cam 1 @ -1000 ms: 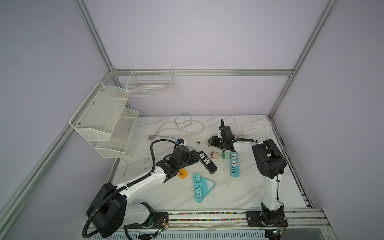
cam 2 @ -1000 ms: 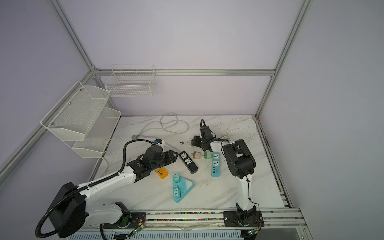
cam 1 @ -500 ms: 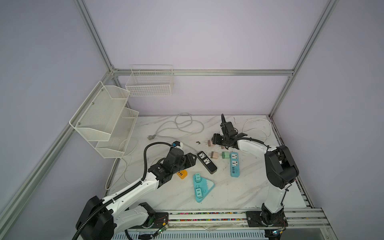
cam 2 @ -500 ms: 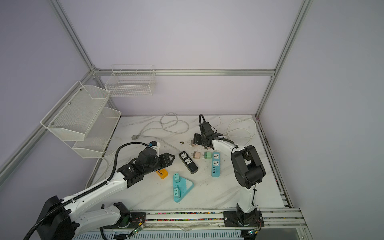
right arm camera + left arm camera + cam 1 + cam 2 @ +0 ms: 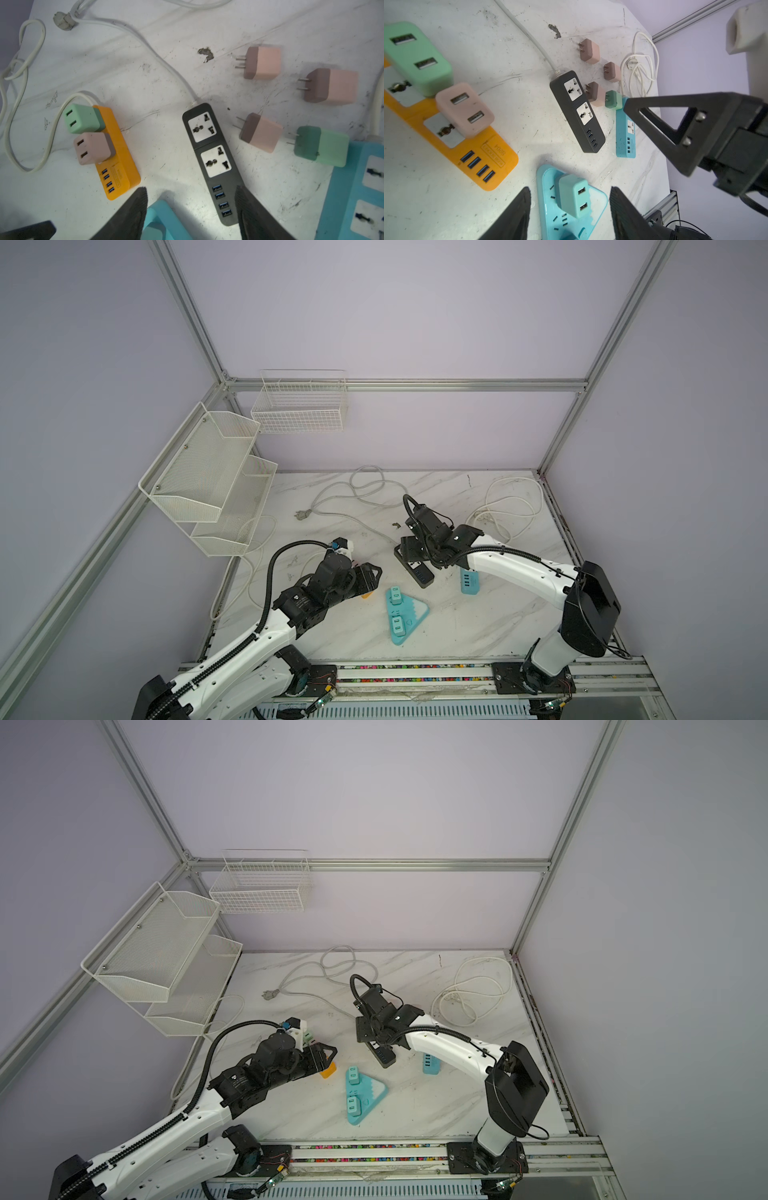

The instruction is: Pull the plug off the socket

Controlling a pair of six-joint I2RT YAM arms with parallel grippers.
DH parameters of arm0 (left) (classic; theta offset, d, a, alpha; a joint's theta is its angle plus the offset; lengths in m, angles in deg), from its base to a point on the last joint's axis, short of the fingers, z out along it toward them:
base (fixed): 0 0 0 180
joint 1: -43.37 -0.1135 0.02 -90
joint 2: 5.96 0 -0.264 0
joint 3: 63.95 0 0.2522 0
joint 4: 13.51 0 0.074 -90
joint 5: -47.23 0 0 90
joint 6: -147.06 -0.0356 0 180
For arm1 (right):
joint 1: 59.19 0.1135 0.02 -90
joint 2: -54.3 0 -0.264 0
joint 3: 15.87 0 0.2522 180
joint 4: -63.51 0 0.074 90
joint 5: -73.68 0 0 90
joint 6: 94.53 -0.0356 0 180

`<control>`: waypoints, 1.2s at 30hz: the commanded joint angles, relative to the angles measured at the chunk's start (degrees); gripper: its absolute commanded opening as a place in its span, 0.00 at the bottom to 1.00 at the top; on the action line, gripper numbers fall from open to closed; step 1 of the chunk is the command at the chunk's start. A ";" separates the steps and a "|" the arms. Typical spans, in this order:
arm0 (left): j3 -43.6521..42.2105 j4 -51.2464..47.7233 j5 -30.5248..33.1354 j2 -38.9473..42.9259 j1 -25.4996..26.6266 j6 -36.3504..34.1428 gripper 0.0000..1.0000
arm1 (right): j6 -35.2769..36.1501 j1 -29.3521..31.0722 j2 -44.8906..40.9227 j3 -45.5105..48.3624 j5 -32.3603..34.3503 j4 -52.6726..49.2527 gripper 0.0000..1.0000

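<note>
An orange socket strip [image 5: 122, 166] carries a green plug [image 5: 81, 118] and a pink plug [image 5: 93, 148]. A teal triangular socket [image 5: 415, 614] holds two teal plugs; one of them [image 5: 573, 195] lies between the spread fingers of my left gripper [image 5: 570, 189], which hovers above it, open and empty. In both top views the left gripper [image 5: 370, 574] hangs over the orange strip's end [image 5: 327, 1071]. My right gripper [image 5: 190, 188] is open and empty above the black strip [image 5: 212, 155], which has nothing plugged in.
Three loose pink plugs [image 5: 261, 62] and a loose green plug [image 5: 322, 145] lie beside the black strip. A blue strip [image 5: 469, 583] lies to the right. White cables [image 5: 511, 506] coil at the back. Wire baskets [image 5: 208, 477] hang on the left wall.
The right gripper has come forward from the back to above the black strip, and its jaws have spread wider. The left arm has drawn back a little toward the front.
</note>
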 commanded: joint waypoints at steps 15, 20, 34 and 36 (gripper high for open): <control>-10.35 -4.98 1.44 13.85 -0.25 3.41 0.61 | -21.14 18.53 7.57 -1.56 6.27 -10.06 0.70; -11.89 -5.23 2.46 16.03 -0.25 4.58 0.61 | -20.70 18.51 10.24 -1.35 6.38 -8.49 0.61; -13.61 -6.11 2.98 15.80 -0.25 6.48 0.61 | -5.64 15.33 18.12 -5.39 4.29 -2.80 0.36; -13.98 -5.94 2.84 16.00 -0.33 6.88 0.61 | -1.68 14.60 18.70 -5.76 4.15 -1.26 0.33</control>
